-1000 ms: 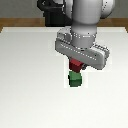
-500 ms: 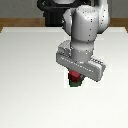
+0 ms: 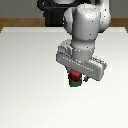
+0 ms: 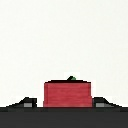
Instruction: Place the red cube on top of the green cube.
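Observation:
The red cube (image 3: 75, 75) sits between my fingers, directly above the green cube (image 3: 74, 84), of which only the lower part shows under the hand in the exterior view. My gripper (image 3: 76, 77) is open around the red cube, and the wide hand hides only its top. In the wrist view the red cube (image 4: 67, 94) lies between the two fingertips (image 4: 30, 103), with a gap beside the left one, and a small sliver of the green cube (image 4: 72, 78) peeks out past its far edge. The red cube rests on the green cube.
The white table (image 3: 25, 75) spreads all round the cubes. The robot's dark base (image 3: 52, 15) stands at the table's far edge.
The hand has lowered over the cubes, its wide body still slanting down toward the exterior view's right. The red cube is released, between the open fingers over the green cube.

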